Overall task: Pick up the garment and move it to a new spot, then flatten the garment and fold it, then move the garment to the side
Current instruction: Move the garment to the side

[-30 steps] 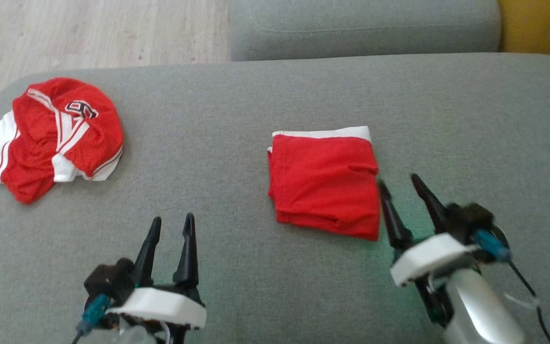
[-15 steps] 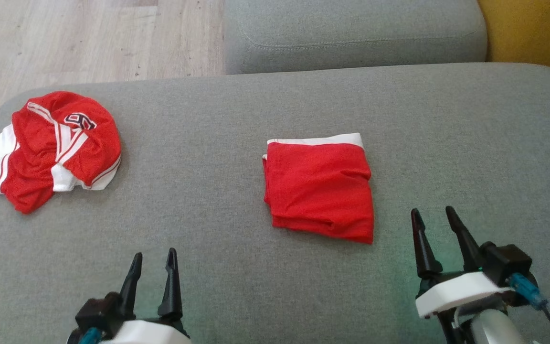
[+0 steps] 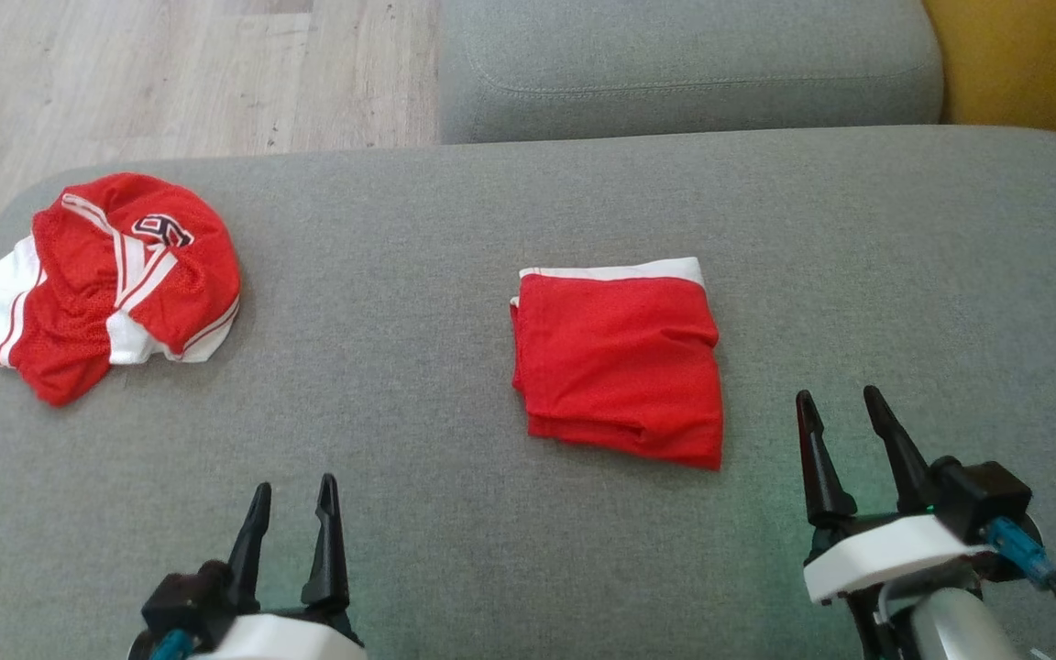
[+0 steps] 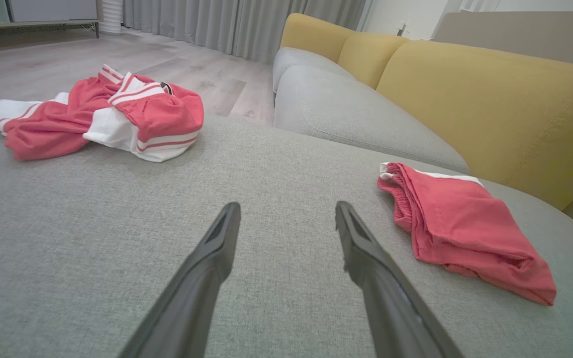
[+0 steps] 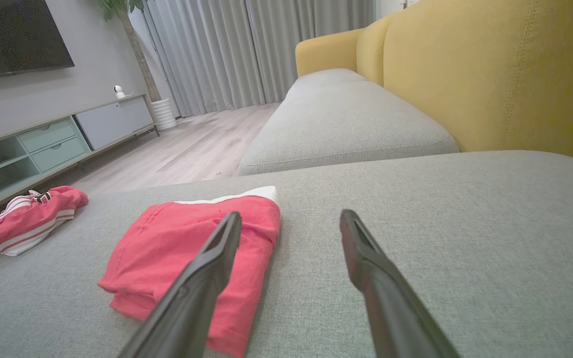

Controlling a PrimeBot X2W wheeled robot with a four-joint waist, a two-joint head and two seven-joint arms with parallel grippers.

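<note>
Folded red shorts (image 3: 620,362) lie mid-cushion on the grey sofa (image 3: 400,229), white waistband on their far edge. My right end effector (image 3: 838,394) sits just right of their near corner, and my left end effector (image 3: 294,483) is well to their left. Both are empty, fingers slightly parted. I can't count the layers at the near edge, so a shallow pinch might lift only the top one and peel the fold open. The crumpled jersey (image 3: 88,293), far left of the shorts, crowds that side.

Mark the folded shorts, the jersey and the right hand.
folded shorts (image 3: 618,367): head view, centre of top layer.
jersey (image 3: 70,284): head view, red mesh beside stripes.
right hand (image 3: 838,396): head view, midway between fingertips.
</note>
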